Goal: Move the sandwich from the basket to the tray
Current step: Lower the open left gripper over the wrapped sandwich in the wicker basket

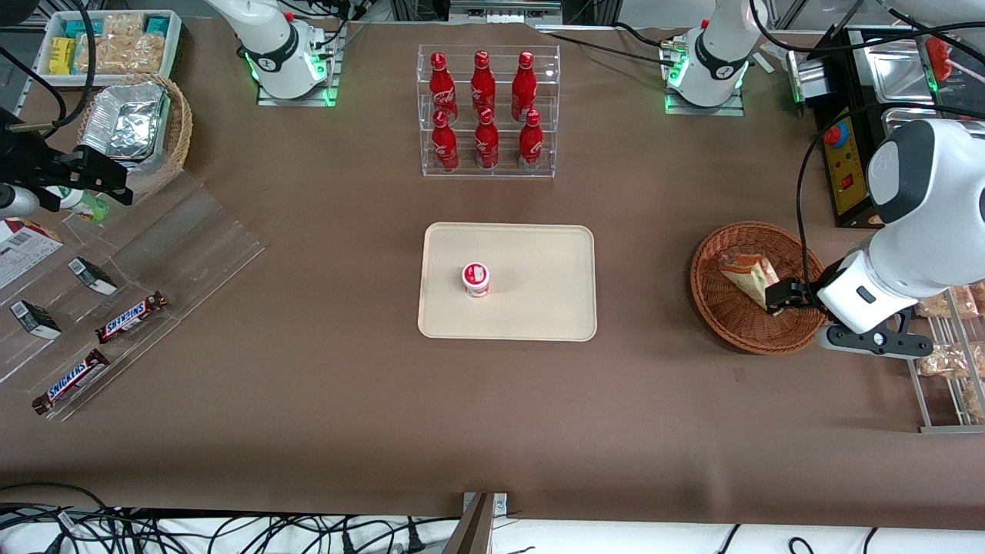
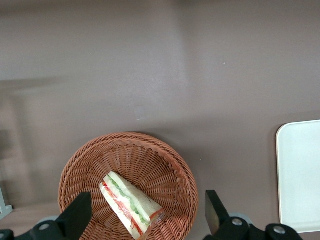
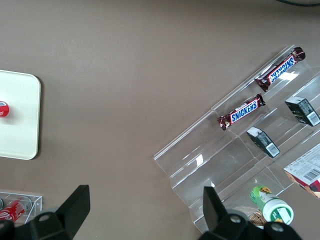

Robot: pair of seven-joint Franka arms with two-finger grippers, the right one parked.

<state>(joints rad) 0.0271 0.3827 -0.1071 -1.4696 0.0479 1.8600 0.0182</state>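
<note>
The sandwich (image 1: 749, 278), a clear-wrapped wedge with white bread and green and red filling, lies in the reddish-brown wicker basket (image 1: 723, 308) at the working arm's end of the table. It also shows in the left wrist view (image 2: 129, 204) inside the basket (image 2: 165, 165). My left gripper (image 1: 786, 296) hovers above the basket, over the sandwich, open and empty, with one finger (image 2: 75, 215) on each side of the sandwich. The cream tray (image 1: 539, 308) lies mid-table; its edge shows in the left wrist view (image 2: 300, 175).
A small red-and-white cup (image 1: 475, 278) stands on the tray. A clear rack of red bottles (image 1: 486, 108) stands farther from the camera than the tray. Bagged snacks on a metal rack (image 1: 950, 338) lie beside the basket. An acrylic shelf with chocolate bars (image 1: 115, 308) lies toward the parked arm's end.
</note>
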